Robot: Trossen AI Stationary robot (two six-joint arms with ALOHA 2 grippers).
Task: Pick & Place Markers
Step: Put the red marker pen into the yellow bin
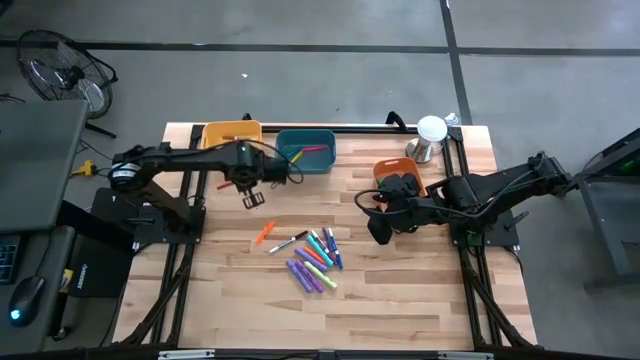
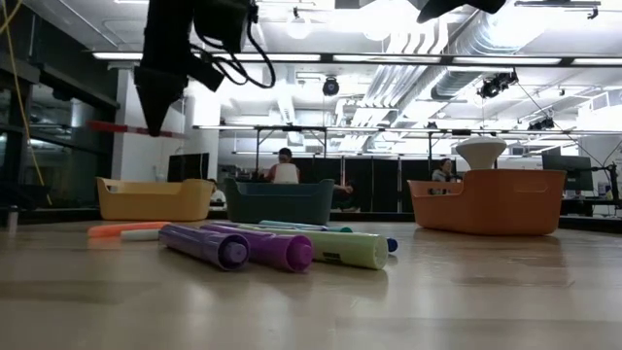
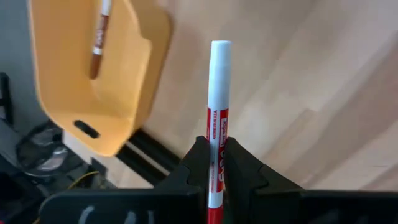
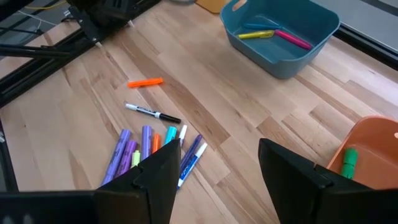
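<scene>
Several markers (image 1: 312, 262) lie in a loose pile on the wooden table, purple, blue, teal, orange and a black-and-white one (image 4: 152, 112); in the low view the purple ones (image 2: 238, 248) are nearest. An orange marker (image 4: 145, 82) lies apart from the pile. My left gripper (image 1: 252, 197) hovers above the table in front of the yellow bin (image 1: 232, 133), shut on a white-and-red marker (image 3: 219, 93). My right gripper (image 4: 214, 180) is open and hangs beside the orange bin (image 1: 400, 172), to the right of the pile. My left gripper pinches the white-and-red marker between its two fingers (image 3: 198, 165) at the red-labelled lower part (image 3: 217, 146). The marker runs along the fingers and its white end (image 3: 221, 56) sticks out past the fingertips. It is lifted clear of the table.
The yellow bin (image 3: 93, 87) holds a brown marker (image 3: 98, 43). A teal bin (image 4: 283, 34) holds yellow, pink and blue markers. The orange bin (image 4: 373, 155) holds a green marker (image 4: 349, 160). A white-topped metal object (image 1: 431, 135) stands at the far right. Bare wood lies toward the near edge.
</scene>
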